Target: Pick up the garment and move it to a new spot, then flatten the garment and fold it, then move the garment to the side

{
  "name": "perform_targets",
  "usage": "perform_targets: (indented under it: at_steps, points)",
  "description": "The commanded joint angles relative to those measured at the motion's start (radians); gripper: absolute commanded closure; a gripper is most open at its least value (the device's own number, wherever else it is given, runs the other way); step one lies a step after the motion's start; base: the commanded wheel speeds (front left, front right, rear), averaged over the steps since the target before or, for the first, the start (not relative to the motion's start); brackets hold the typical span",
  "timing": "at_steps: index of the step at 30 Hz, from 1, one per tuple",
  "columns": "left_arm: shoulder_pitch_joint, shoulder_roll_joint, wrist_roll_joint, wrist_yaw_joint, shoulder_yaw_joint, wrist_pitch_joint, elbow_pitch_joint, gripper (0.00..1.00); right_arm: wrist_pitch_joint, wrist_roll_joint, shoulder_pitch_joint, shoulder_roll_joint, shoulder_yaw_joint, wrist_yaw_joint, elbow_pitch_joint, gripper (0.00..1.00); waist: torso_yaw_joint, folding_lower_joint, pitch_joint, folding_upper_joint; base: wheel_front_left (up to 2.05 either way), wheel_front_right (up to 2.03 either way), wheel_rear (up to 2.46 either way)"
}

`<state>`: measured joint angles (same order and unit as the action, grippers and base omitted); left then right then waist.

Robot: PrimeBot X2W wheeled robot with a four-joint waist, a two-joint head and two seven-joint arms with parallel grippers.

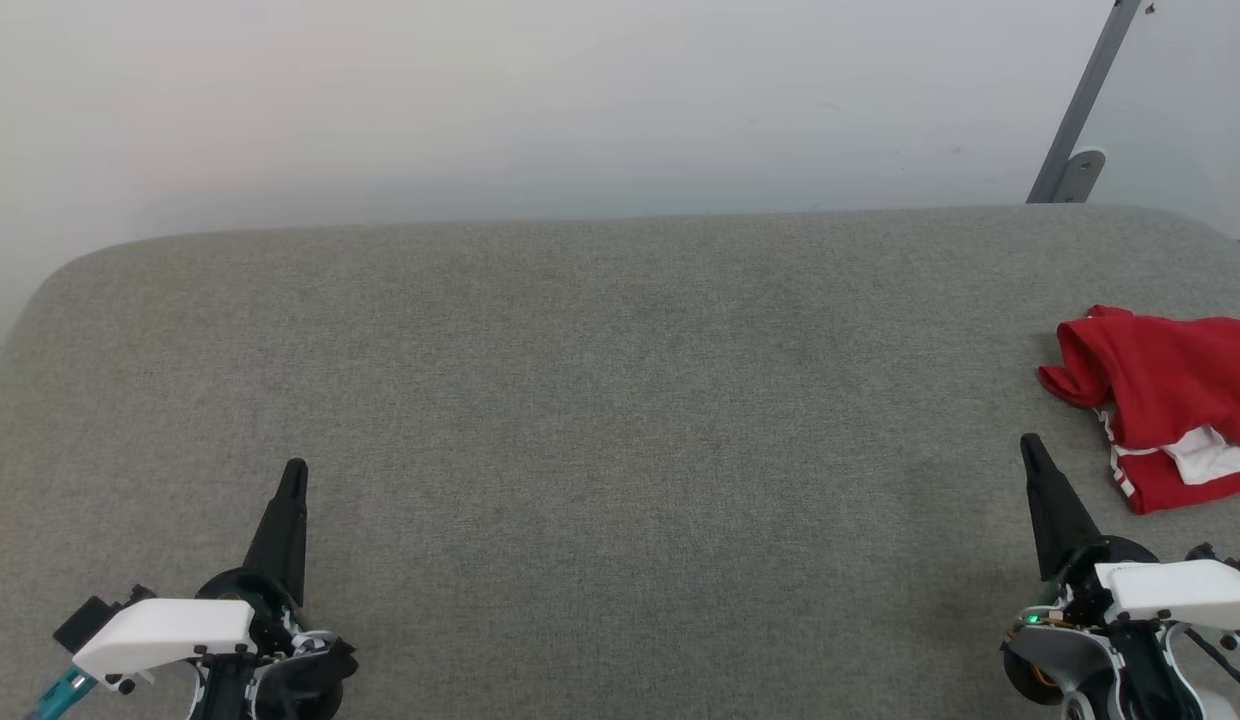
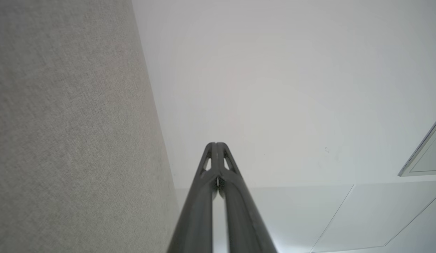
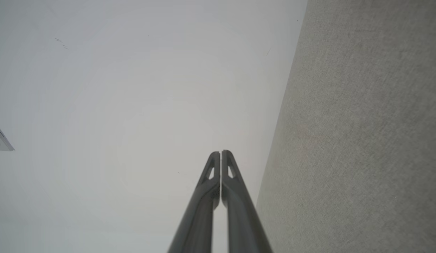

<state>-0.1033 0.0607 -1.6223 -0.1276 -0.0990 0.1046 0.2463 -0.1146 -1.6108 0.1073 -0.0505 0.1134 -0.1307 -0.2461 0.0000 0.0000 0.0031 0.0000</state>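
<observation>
The left tool (image 1: 296, 470) and the right tool (image 1: 1030, 443) are being held clenched on nothing over the grey tabletop (image 1: 620, 400) — while the crumpled red garment (image 1: 1170, 390) is being left untouched just ahead and right of the right tool, well apart from the left tool.

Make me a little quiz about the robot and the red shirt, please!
1. Fill in: the left hand and the right hand, each with two long dark fingers, are both ___ and hold nothing.
2. True or false: the crumpled red fabric shirt with white trim lies on the robot's left side of the grey fabric-covered table.
3. Which hand is nearer the shirt? A: left. B: right.
Key: 1 shut; 2 false; 3 B.
</observation>
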Motion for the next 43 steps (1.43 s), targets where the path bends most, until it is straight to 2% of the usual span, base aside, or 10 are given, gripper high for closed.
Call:
perform_targets:
  at_steps: [1, 43]
  points:
    - [-0.011, -0.002, -0.002, -0.006, -0.003, 0.001, 0.0, 1.0, -0.003, -0.004, 0.003, 0.001, 0.002, 0.0, 0.003, 1.0, 0.0, 0.0, 0.0, 0.0, 0.0, 0.0, 0.0]
    - [-0.012, -0.006, 0.005, -0.006, -0.01, 0.007, 0.0, 1.0, -0.003, -0.004, 0.003, 0.001, 0.002, 0.0, 0.003, 1.0, 0.0, 0.0, 0.0, 0.0, 0.0, 0.0, 0.0]
